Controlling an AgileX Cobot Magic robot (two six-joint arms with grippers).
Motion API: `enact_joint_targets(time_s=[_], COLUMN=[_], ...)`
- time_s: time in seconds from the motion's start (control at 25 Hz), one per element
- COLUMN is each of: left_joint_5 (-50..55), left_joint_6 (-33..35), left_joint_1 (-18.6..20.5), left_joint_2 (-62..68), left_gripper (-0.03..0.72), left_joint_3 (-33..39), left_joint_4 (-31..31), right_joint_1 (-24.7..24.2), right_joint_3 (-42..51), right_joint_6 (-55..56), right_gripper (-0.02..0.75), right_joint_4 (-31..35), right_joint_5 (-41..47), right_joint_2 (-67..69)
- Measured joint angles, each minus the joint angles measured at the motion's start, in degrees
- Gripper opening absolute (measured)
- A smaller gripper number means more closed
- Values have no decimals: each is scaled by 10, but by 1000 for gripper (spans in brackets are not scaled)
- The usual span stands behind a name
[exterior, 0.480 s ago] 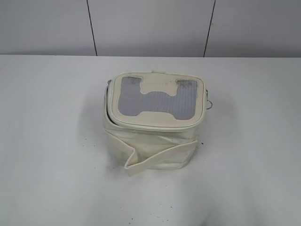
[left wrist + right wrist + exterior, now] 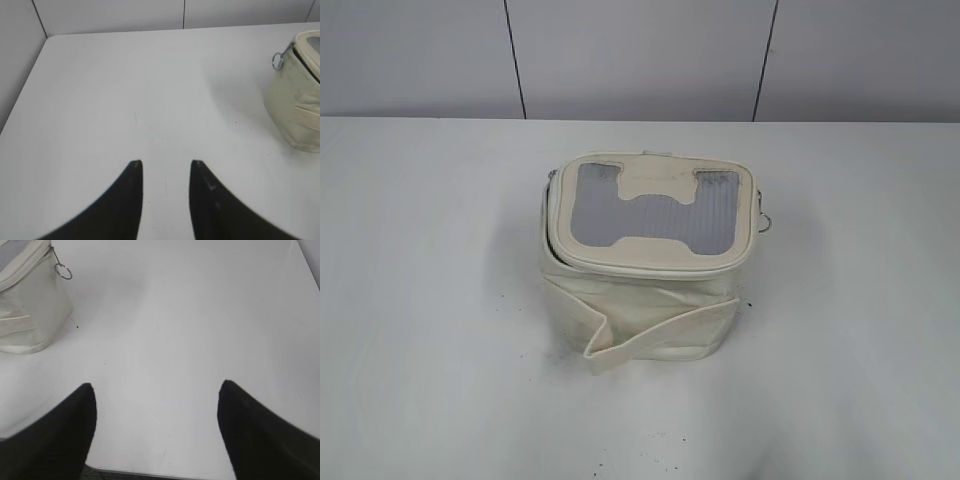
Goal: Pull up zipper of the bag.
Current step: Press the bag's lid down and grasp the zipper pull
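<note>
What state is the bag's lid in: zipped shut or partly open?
Partly open. In the exterior view a dark gap shows under the lid at the left front corner of the bag, where the zipper is parted.

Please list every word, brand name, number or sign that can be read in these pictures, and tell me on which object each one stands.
None: no readable text in any view.
The bag shows no readable word, brand or number on its lid or side; the grey H-shaped patch is a shape, not lettering.
The ring pulls bear no marking that can be made out.
The table, the wall and both claws are blank.
</note>
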Motion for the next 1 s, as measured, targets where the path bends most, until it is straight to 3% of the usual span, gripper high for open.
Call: enact_joint_targets(time_s=[0.84,1.0], left_joint_5=[0,0], left_joint_6=[0,0], left_joint_1=[0,-18], left_joint_2=[0,0], left_gripper=[252,252], left_joint_3=[0,0], left_joint_4=[0,-1], right_joint_1=[0,0], right_joint_3=[0,0], right_joint_6=[0,0], right_gripper=[585,585], right_joint_4=[0,3], right_joint_5=[0,0], right_joint_2=[0,0])
